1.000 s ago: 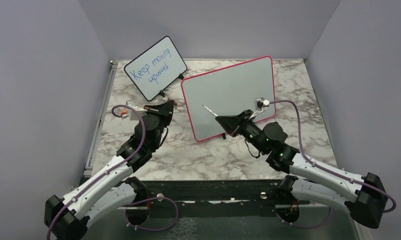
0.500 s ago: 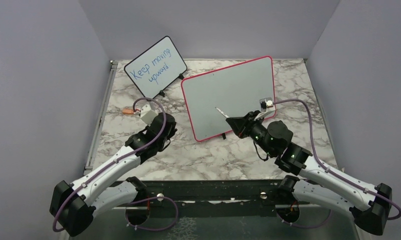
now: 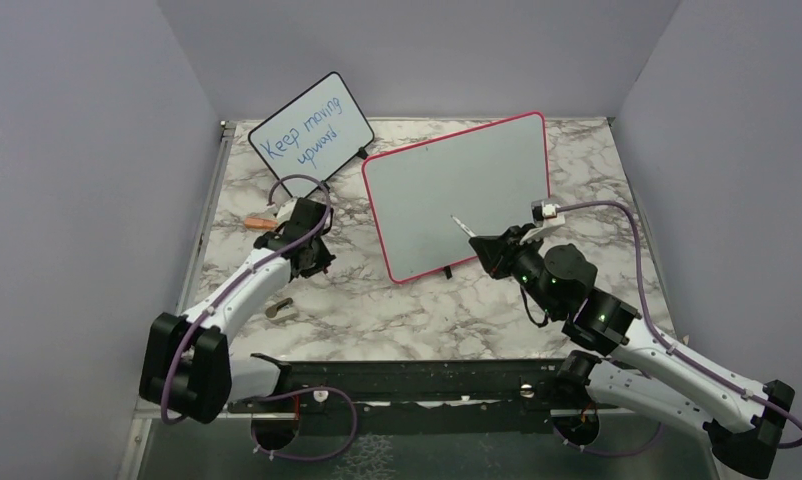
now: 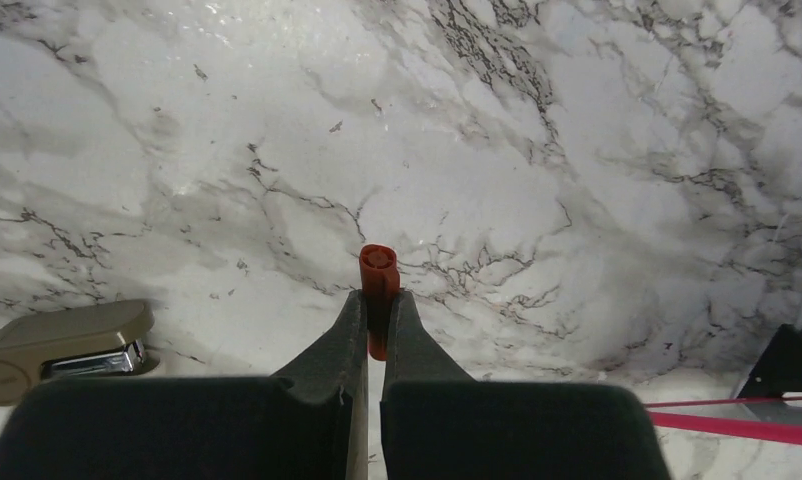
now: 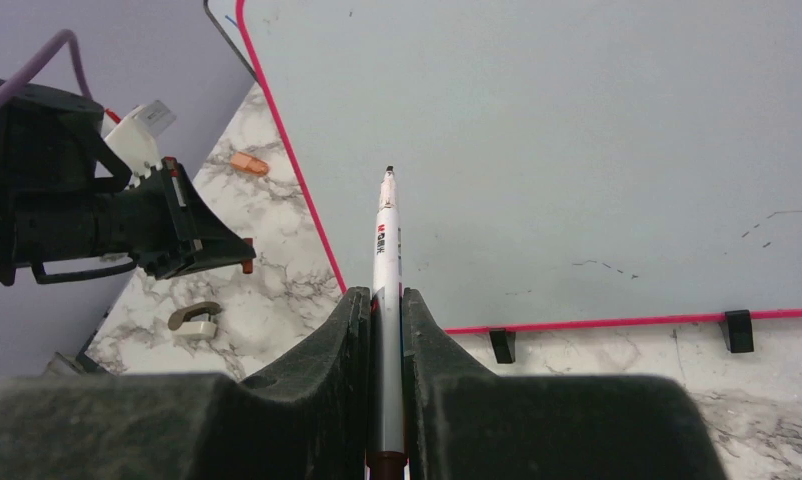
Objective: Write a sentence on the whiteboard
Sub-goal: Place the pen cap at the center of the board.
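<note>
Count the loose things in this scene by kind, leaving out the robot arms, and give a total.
Whiteboards: 2, the red-framed whiteboard and the black-framed whiteboard
Markers: 1, the marker
Small orange pieces: 2, the held orange piece and the loose orange piece
Tan objects: 1
Total: 6

plain lavender-grey walls (image 3: 77, 150) enclose a white, grey-veined marble tabletop (image 3: 417, 310) on 3 sides, evenly lit.

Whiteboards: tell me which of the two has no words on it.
The large red-framed whiteboard; the smaller black-framed board at the table's far left already carries blue handwriting.
</note>
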